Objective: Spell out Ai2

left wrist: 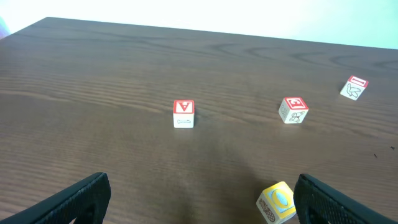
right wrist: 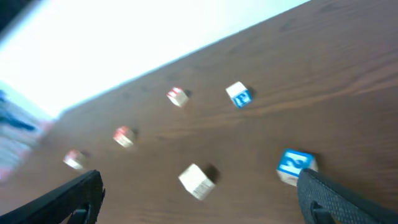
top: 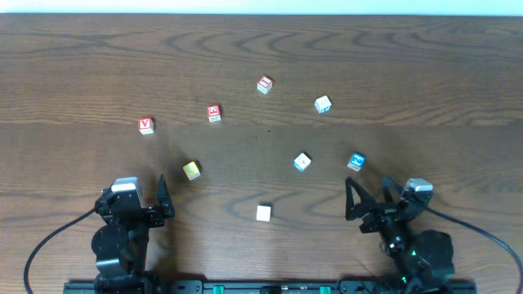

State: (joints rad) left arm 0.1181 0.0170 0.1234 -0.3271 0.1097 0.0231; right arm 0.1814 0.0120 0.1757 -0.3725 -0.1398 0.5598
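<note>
The "A" cube [top: 145, 125] sits toward the left edge of the worktop [top: 425, 57], about midway between the near and far edges. The "I" cube [top: 265, 84] lies near the middle, closer to the far edge. The blue-framed "2" cube [top: 356, 162] rests right of centre, near the right gripper [right wrist: 205, 202]. All three are well apart, with another red-marked cube [top: 214, 113] between "A" and "I". By the look of it, no part of the word is laid out and all three placements remain. A yellow cube [top: 191, 170] lies near the left gripper [left wrist: 202, 202]. Both grippers are spread wide and empty, close to the near edge.
</note>
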